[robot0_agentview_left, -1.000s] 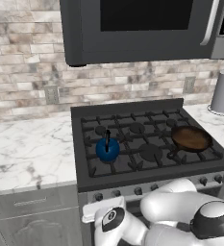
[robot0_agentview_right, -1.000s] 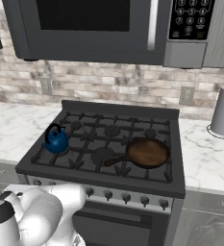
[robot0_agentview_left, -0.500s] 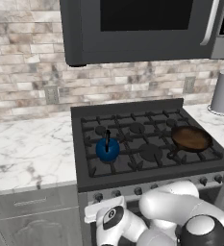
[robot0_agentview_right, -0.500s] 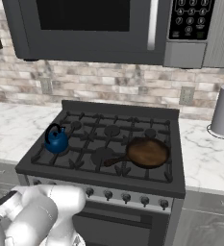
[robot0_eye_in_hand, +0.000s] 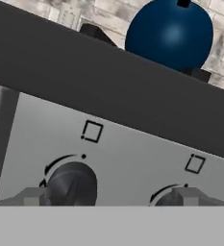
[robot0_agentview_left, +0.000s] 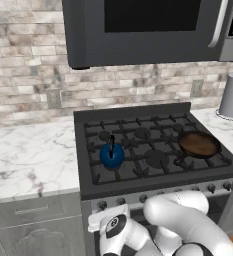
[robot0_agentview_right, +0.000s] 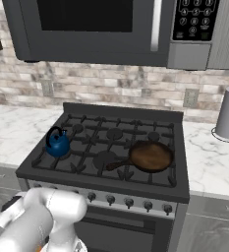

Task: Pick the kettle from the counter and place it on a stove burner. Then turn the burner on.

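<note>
Left to right: marble worktop [robot0_agentview_left: 28, 160]; kettle [robot0_agentview_left: 111, 155], already on the front-left stove burner [robot0_agentview_right: 62, 153]; frying pan [robot0_agentview_left: 199, 144] at right. The kettle's glossy round body looks rigid, smooth and probably slippery; the thin upright handle [robot0_agentview_left: 112, 143] seems the surer hold. The hand, low before the front knobs [robot0_eye_in_hand: 71, 185], has its jaws spread wide and empty.

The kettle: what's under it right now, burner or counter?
The kettle sits on the black grate bars at the stove's front left, not on the counter. Its round body covers the burner cap beneath, so that cannot be seen.
</note>
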{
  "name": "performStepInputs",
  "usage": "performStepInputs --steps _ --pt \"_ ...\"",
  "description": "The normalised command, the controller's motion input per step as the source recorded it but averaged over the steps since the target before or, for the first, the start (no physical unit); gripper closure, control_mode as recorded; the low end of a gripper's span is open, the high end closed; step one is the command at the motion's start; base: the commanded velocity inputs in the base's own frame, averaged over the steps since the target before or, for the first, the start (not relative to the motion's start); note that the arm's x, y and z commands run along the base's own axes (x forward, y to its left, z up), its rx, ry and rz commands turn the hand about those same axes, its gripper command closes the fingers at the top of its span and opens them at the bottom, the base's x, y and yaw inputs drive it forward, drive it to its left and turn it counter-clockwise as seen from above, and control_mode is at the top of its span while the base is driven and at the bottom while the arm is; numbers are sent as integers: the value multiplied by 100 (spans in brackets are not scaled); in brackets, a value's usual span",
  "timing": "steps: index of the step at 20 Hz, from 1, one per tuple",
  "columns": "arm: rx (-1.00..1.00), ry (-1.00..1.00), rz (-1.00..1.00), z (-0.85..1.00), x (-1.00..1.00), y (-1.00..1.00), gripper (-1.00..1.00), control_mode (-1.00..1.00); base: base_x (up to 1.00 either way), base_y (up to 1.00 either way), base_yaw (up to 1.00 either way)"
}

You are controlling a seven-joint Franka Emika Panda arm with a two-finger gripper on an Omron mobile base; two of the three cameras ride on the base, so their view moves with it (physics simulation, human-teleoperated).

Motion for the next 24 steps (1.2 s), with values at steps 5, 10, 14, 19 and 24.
performStepInputs --steps 5,10,14,19,24 --pt "0 0 0 -13 25 1 -100 -100 0 0 0" --pt "0 0 0 -25 17 13 -100 -100 0 0 0" --pt "0 0 0 -26 12 23 -100 -100 0 0 0" --pt "0 0 0 -1 3 0 -100 -100 0 0 0" --pt "0 0 0 0 0 0 100 -100 0 0 0"
